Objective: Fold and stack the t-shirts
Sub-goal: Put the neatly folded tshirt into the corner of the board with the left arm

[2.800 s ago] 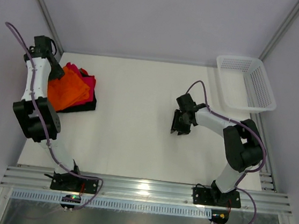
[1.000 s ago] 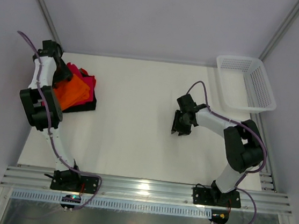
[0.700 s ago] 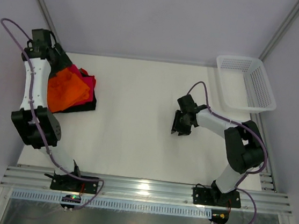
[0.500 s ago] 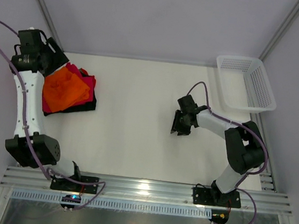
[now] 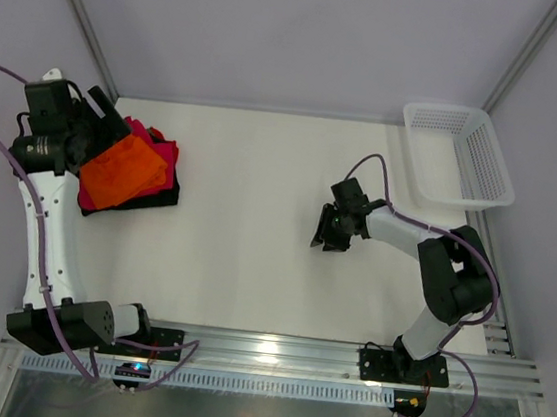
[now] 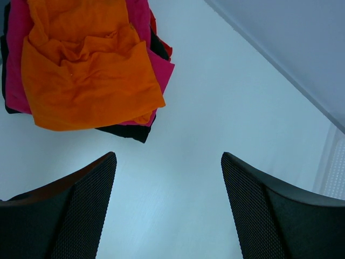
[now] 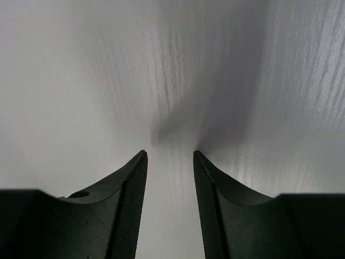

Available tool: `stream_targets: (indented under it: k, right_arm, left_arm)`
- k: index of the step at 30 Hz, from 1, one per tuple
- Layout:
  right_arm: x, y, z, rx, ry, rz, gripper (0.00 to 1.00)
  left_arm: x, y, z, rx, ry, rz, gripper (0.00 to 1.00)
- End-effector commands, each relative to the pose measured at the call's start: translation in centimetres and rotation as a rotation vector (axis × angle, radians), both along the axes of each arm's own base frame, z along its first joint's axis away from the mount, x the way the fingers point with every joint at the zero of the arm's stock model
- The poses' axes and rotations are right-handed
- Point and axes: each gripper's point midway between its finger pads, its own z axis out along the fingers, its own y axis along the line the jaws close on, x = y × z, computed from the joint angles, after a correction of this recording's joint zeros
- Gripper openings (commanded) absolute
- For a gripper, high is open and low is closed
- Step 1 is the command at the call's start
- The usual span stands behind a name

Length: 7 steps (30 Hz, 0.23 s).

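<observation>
The t-shirts lie in a stack at the table's back left: the orange one [image 5: 125, 171] on top and loosely folded, the magenta one [image 5: 162, 147] under it, the black one [image 5: 155, 197] at the bottom. The left wrist view looks down on the same orange [image 6: 86, 81], magenta [image 6: 163, 70] and black [image 6: 126, 131] cloth. My left gripper [image 5: 108, 117] hangs raised over the stack's left edge; its jaws [image 6: 168, 155] are open and hold nothing. My right gripper [image 5: 328, 236] points down at bare table right of centre, open [image 7: 170, 152] with nothing between its fingers.
A white mesh basket [image 5: 461, 154] stands at the back right corner, and a sliver of it shows at the right edge of the left wrist view [image 6: 337, 172]. Walls and frame posts close in the table's back and sides. The aluminium rail with both arm bases runs along the near edge.
The left arm has lifted up and back off the stack toward the left wall, its jaws widening. The orange shirt stays on top. The right arm has barely moved.
</observation>
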Motion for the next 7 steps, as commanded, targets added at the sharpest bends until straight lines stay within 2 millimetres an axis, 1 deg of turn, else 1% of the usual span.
stream_targets:
  k: [1, 4, 5, 7]
  right_arm:
    - [-2.3, -0.5, -2.5, -0.031, 0.080, 0.003, 0.45]
    - [-2.8, -0.4, -2.6, -0.021, 0.084, -0.002, 0.44]
    - [-3.3, -0.5, -2.8, -0.021, 0.094, -0.002, 0.44]
    - [-3.5, -0.5, -2.9, -0.017, 0.094, -0.001, 0.44]
  left_arm:
    - [-0.5, 0.3, 0.4, 0.019, 0.003, 0.006, 0.82]
    - [-0.8, 0.3, 0.3, 0.020, 0.006, 0.014, 0.81]
    - [-1.0, 0.4, 0.1, 0.020, 0.012, 0.019, 0.81]
    - [-1.3, 0.7, -0.3, 0.031, 0.037, 0.033, 0.80]
